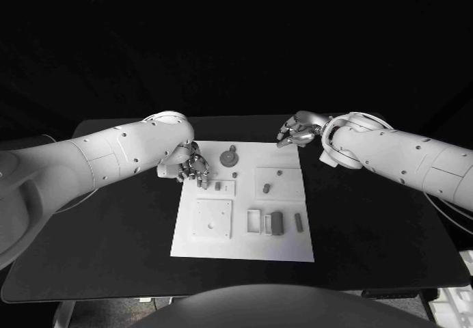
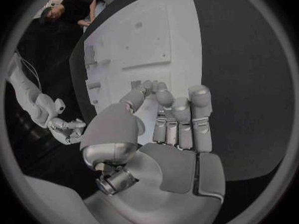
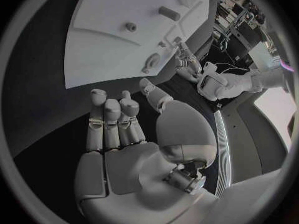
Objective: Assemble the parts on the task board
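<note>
Hovering at the flat white rectangular task board's [image 1: 286,253] far-left edge, the left hand [image 1: 189,166] is perhaps touching a small grey part [image 1: 218,185], fingers nearly closed. The right hand [image 1: 296,131] is curling empty beyond the far-right corner, over the open black worktop [image 1: 374,232].

Nothing here can be read. The white task board [image 1: 242,236] in the middle of the frame carries no printed words, numbers or marks that I can make out, and the small grey parts [image 1: 277,222] on it are plain. The white arms and the silver hands bear no legible label or brand. The black desk [image 1: 384,232] is bare of any sign. Whatever stands at the rim of the wrist views is too small and bent to make out as lettering.
</note>
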